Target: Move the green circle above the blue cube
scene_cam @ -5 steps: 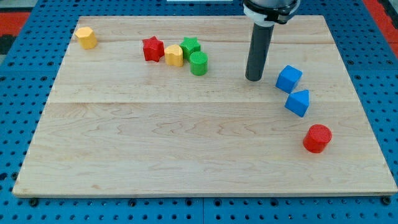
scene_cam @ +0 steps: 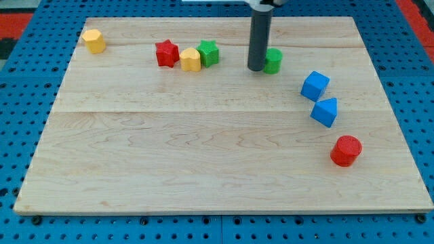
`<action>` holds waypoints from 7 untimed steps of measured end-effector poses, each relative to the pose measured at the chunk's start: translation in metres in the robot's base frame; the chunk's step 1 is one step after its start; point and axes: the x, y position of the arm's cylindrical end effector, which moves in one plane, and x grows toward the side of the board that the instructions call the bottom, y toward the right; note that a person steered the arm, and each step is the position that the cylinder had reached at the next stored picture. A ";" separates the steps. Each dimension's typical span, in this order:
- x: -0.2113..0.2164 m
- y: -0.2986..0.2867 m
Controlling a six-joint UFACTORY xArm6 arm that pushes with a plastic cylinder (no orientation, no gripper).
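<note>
My tip [scene_cam: 256, 68] rests on the wooden tabletop [scene_cam: 203, 156], pressed against the left side of the green circle [scene_cam: 273, 60], which sits near the view's top, up and to the left of the blue cube [scene_cam: 314, 85] and apart from it. There is no pincer on this arm, only the dark rod, so nothing is gripped. Just below the blue cube lies a blue wedge-shaped block [scene_cam: 325, 112], and lower still a red cylinder [scene_cam: 346, 150]. To the left of my tip a green star [scene_cam: 209, 52], a yellow block [scene_cam: 190, 59] and a red star [scene_cam: 166, 53] huddle in a row, touching. Another yellow block [scene_cam: 93, 41] stands alone near the top left corner.
</note>
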 end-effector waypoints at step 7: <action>-0.018 0.071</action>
